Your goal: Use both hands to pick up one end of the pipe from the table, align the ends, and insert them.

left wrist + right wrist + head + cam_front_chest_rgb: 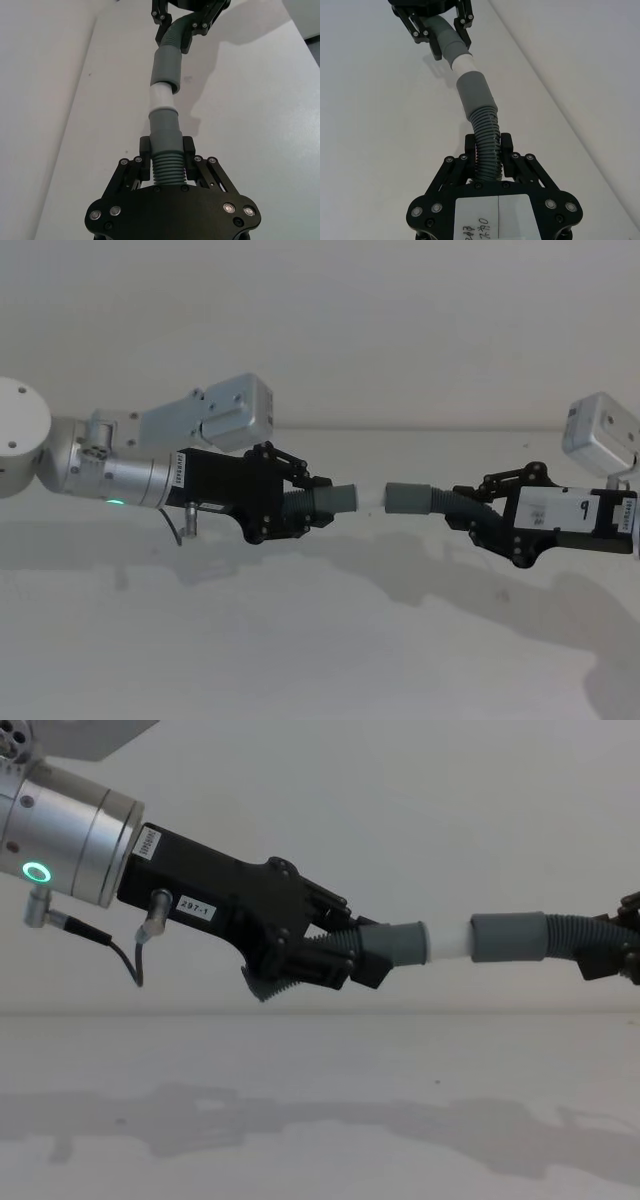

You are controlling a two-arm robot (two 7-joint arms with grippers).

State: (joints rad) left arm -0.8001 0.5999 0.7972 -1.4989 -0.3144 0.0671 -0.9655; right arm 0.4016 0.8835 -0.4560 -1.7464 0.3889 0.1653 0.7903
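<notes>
Left gripper [312, 502], tagged "297-1", is clamped on the ribbed hose behind the white spigot tip [371, 497], held up off the table [320, 640]. The tip sits partly inside the grey socket collar [408, 497]. Right gripper [470, 508] pinches that piece's hose, its label reading "9".

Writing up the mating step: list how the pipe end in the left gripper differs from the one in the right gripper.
The left gripper holds an end tipped with a narrow white spigot; the end in the right gripper is a plain grey collar, wider at its mouth. The left gripper clamps close behind its end's collar, while the right one grips farther back on the ribbed hose. Both are grey, held above the table, facing each other, the spigot tip at the collar's mouth.
</notes>
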